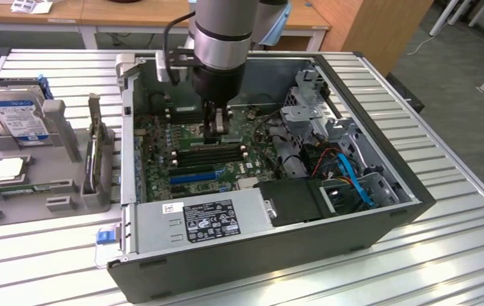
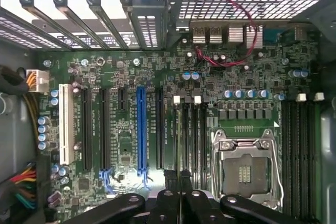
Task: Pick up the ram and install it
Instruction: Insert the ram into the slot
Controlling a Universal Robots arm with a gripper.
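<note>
Ram [image 2: 178,156] looks pinched edge-on in nearly closed gripper [image 2: 178,178], long axis parallel to black memory slots [image 2: 195,135] directly beneath, beside CPU socket [image 2: 244,171].

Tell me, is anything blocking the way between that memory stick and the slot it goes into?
Nothing visible. The fingers hold the ram edge-on directly over the black memory slots beside the CPU socket; no cable or part lies between them.

rack [image 1: 60,121] with hard drive [image 1: 16,115]: exterior view's left of case [image 1: 250,261] | pincer [image 1: 217,135]: inside case, above motherboard [image 1: 195,176]
</note>
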